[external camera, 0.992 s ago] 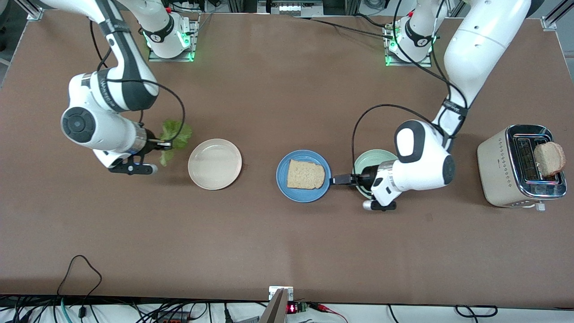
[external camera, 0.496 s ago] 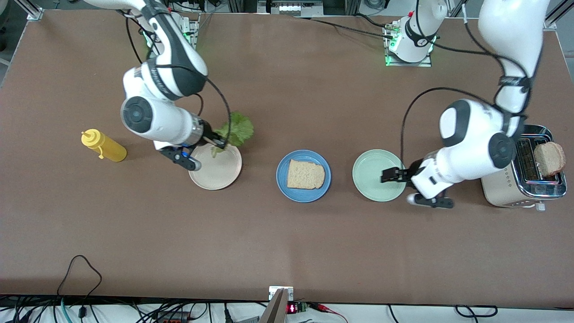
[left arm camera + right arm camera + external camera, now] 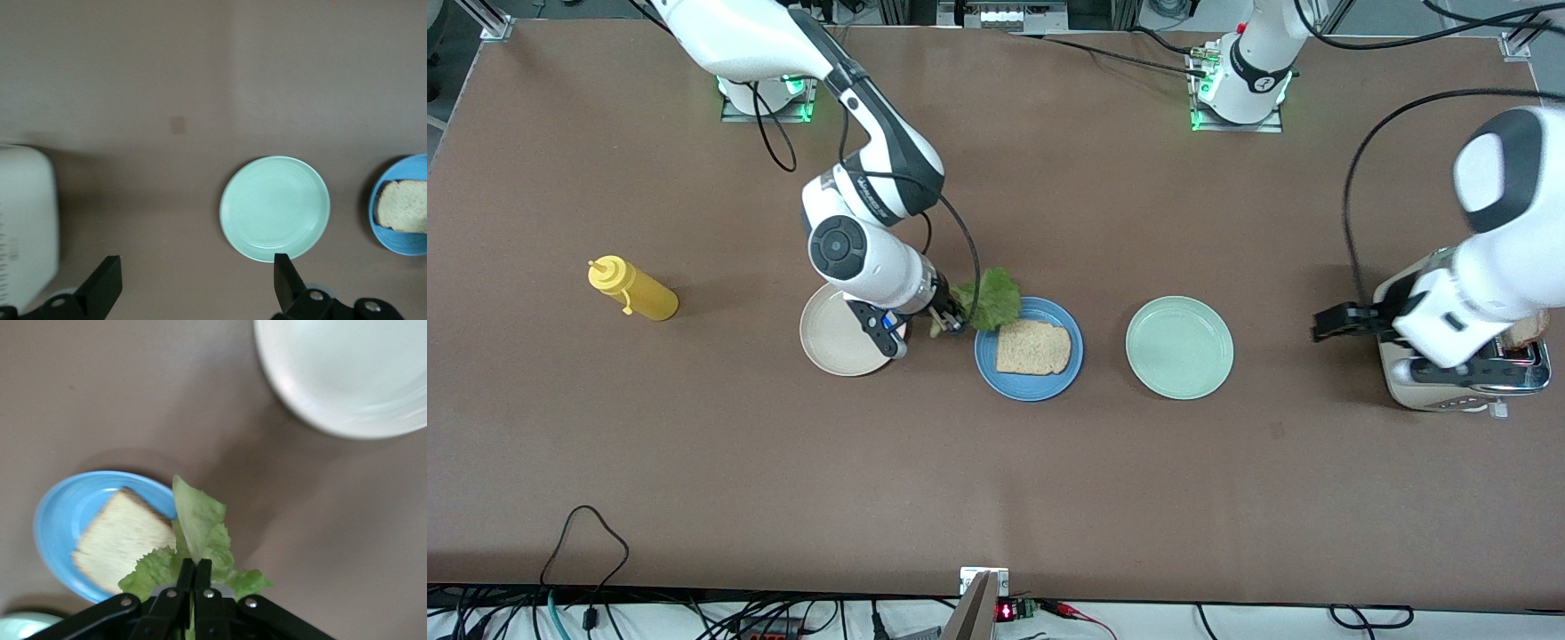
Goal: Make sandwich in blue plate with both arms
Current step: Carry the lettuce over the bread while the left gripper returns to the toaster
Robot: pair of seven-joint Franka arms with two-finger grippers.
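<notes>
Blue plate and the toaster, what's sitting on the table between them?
The pale green plate sits between the blue plate and toaster; the front view shows it.

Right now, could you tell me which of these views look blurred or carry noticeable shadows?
Front view: sharp, with soft shadows beside the mustard bottle. Left wrist view: toaster smeared at the frame edge. Right wrist view: blue plate and cream plate soft; lettuce sharper.

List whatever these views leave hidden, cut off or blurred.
- Second bread slice in the toaster: front view, mostly hidden by the left arm.
- Toaster: left wrist view, blurred and cut by the edge.
- Cream plate: front view, partly covered by the right end effector; cut by the edge in the right wrist view.
- Blue plate: cut by the edge in the left wrist view.
- Lettuce stem: partly hidden by the shut fingers.
</notes>
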